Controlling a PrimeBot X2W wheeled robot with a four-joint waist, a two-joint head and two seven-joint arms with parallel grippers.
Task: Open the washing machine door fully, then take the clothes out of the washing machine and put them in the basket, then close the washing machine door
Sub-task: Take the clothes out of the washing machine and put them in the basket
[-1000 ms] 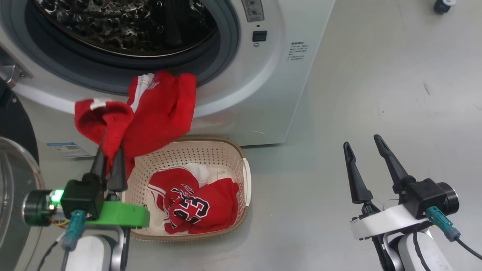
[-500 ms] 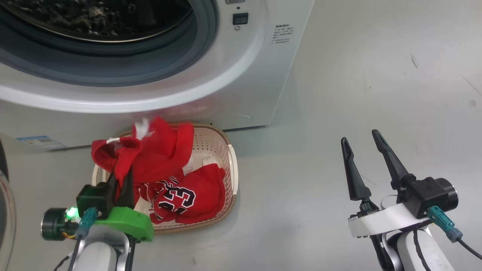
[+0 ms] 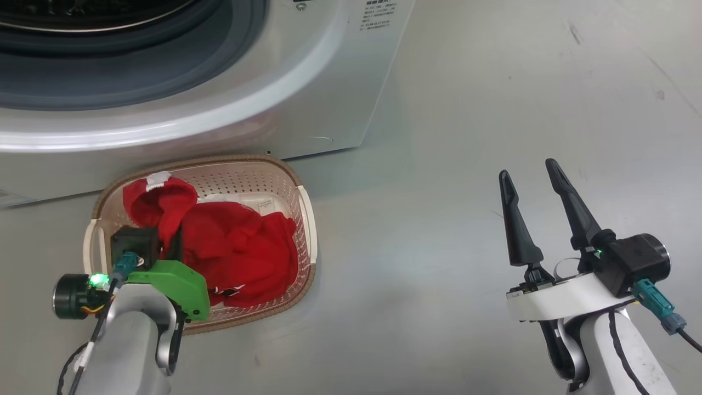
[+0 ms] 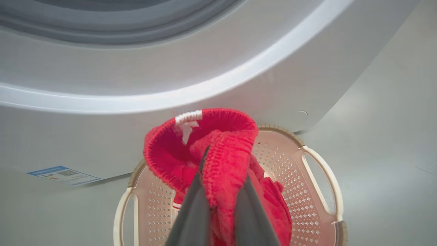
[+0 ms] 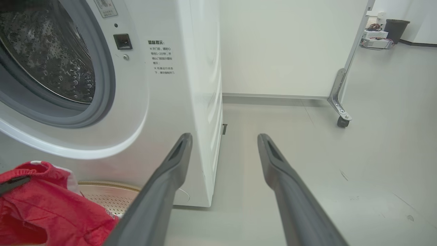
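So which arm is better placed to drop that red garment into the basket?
The left. The left gripper is shut on the red garment, which hangs partly inside the basket, so it need only open. The right gripper stands open and empty over the floor, well to the side.

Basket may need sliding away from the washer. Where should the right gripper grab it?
Probably the white side handle of the basket facing the right gripper, coming from the robot's right and above. It is a slim loop standing off the wall with a gap for one finger, and it is free of clothes.
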